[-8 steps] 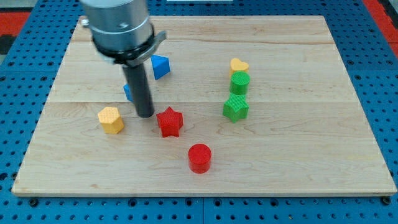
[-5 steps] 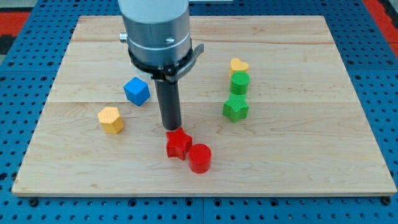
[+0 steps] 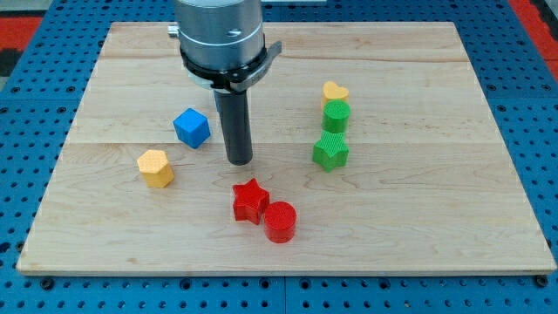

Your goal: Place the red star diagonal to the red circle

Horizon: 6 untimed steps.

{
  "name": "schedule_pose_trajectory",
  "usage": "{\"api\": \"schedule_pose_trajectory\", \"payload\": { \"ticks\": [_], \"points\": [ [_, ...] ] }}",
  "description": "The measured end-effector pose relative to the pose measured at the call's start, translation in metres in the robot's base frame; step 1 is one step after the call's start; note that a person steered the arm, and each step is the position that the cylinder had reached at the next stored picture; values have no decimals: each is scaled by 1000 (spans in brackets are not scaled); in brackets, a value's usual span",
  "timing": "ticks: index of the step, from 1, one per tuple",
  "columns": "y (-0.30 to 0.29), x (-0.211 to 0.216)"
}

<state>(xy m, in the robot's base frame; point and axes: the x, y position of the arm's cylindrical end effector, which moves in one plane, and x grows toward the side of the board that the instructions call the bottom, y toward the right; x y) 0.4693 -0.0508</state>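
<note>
The red star [image 3: 249, 201] lies on the wooden board [image 3: 418, 201] below the middle. It touches the red circle [image 3: 280, 221], which sits to its lower right. My tip [image 3: 240, 162] stands above the red star, a short gap away from it, touching no block. The blue cube [image 3: 192, 128] is to the tip's upper left.
A yellow hexagon block [image 3: 156, 168] lies at the view's left. At the right, a yellow heart [image 3: 335, 92], a green cylinder [image 3: 336, 116] and a green star [image 3: 330, 150] stand in a column. The arm's grey body [image 3: 220, 39] hangs over the board's top middle.
The tip pushed the red star down and right against the red circle, then drew back towards the view's top. The star and circle now rest touching.
</note>
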Motion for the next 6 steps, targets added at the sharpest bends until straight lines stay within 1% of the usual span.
{"api": "schedule_pose_trajectory", "payload": {
  "ticks": [2, 4, 6],
  "points": [
    [28, -9],
    [29, -9],
    [47, -16]
  ]
}}
